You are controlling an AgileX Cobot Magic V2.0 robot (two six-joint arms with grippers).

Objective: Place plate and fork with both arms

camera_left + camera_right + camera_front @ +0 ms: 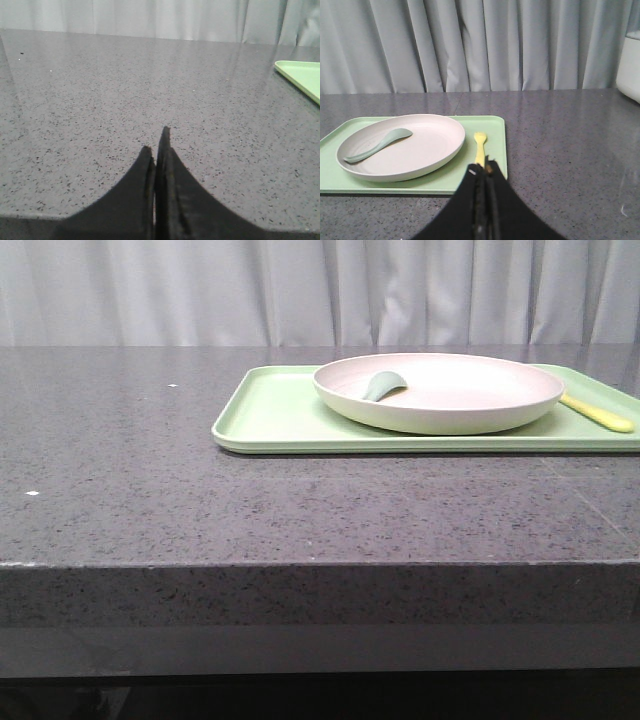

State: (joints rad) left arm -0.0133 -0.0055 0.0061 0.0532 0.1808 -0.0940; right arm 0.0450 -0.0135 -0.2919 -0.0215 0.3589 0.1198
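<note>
The pale pinkish-white plate (440, 390) sits on a light-green tray (270, 415) at the back right of the table. The small yellow fork (597, 415) lies on the tray to the right of the plate. In the right wrist view the plate (402, 147) and the fork (479, 145) lie just beyond my right gripper (483, 169). That gripper is shut and empty, and its tips hide the fork's near end. My left gripper (156, 142) is shut and empty over bare table. Neither gripper shows in the front view.
A grey-green spoon (383, 385) lies inside the plate, also seen in the right wrist view (377, 145). The tray's corner (300, 75) shows far off in the left wrist view. A white appliance (631, 65) stands at the table's far right. A curtain hangs behind.
</note>
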